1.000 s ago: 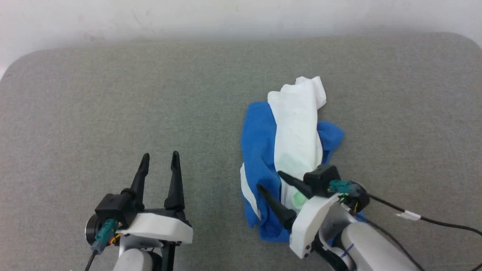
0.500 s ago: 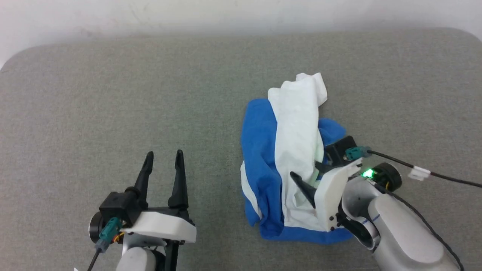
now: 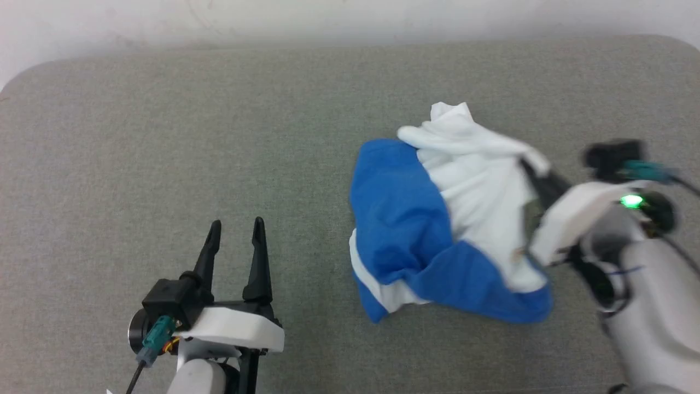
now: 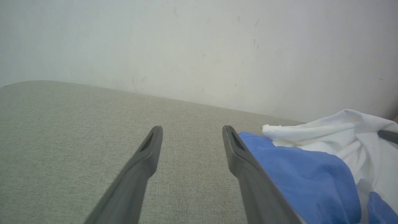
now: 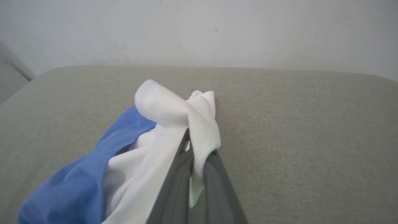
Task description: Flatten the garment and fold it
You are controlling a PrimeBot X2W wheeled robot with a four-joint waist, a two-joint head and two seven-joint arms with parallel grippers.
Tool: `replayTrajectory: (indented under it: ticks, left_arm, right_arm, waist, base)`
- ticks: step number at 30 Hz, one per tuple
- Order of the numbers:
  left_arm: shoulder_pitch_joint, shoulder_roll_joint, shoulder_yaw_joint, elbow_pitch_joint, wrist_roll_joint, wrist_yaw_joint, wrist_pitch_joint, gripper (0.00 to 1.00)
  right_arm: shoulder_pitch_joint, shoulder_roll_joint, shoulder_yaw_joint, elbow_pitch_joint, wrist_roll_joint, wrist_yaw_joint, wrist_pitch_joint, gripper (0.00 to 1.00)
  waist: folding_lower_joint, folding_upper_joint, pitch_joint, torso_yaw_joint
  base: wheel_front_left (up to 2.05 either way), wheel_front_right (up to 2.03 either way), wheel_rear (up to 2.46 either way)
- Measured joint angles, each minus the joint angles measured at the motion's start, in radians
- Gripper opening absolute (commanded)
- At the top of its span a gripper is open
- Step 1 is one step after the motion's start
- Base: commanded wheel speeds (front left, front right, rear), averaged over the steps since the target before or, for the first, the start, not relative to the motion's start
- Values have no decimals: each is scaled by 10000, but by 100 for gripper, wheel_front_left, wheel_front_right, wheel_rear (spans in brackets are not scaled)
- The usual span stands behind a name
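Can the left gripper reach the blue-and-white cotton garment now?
Probably yes: only bare grey surface lies between the open left gripper and the blue-and-white garment; the right gripper pinches its far white edge.

garment (image 3: pixel 437 219): on bench (image 3: pixel 164 137), right of centre
left tool (image 3: pixel 236 221): near left, well apart from garment
right tool (image 3: pixel 529 166): garment's right edge

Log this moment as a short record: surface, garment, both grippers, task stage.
surface: grey fabric-covered pad with rounded corners, pale wall behind it
garment: soft white-and-royal-blue cotton garment, bunched, not flat; blue part toward the robot's left, white folds toward its right
right gripper: shut on a white fold at the garment's right side
left gripper: open, holding nothing, apart from the garment, to its left
task stage: flattening not yet done; no fold made
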Motion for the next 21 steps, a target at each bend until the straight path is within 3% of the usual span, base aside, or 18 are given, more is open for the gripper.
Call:
replayTrajectory:
  ticks: [7,10,11,12,13,21]
  left_arm:
    - [4,0,-42,23,0,0,0,100]
    - [5,0,-38,42,0,-2,0,100]
    - [5,0,-31,59,0,-2,0,100]
    - [6,0,-31,81,2,-2,0,100]
    - [7,0,-36,102,4,-2,0,100]
    - [39,0,-136,330,8,-2,0,100]
  right_arm:
    - [1520,-127,-4002,683,-738,0,-100,0]
    - [2073,88,-5150,1223,-1244,0,-111,0]
    - [2157,234,-5356,1363,-1323,-2,-123,9]
    - [2211,380,-5473,1444,-1371,-2,-230,45]
    - [2247,523,-5521,1465,-1503,-2,-380,100]
    - [2547,1126,-5846,364,-2230,-2,-2924,100]
  waist:
    - [0,0,-113,-138]
    - [-1,0,-113,-175]
    - [-1,0,-108,-200]
    - [-1,0,-107,-229]
    - [-1,0,-108,-258]
    - [-1,0,-284,-422]
  base:
    - [0,0,0]
    - [0,0,0]
    - [0,0,0]
    - [0,0,0]
    - [0,0,0]
    - [0,0,0]
